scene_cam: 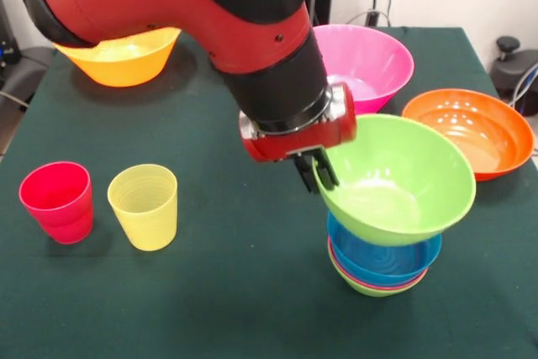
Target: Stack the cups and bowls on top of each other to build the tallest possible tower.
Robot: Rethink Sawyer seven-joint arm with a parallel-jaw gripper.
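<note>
**Tower stands under a tilted green bowl**

Tower (382, 271) stands at the table's (235, 308) front right: light-green base, red rim, blue bowl (385, 260). A large green bowl (395, 178) hangs tilted above, its rim clenched by the gripper (317, 172). 2 cups, red (57, 201) and yellow (145, 206), stand well left.

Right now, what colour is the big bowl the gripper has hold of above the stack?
Light green: the big bowl, tilted over the tower, shows best in the front view.
</note>
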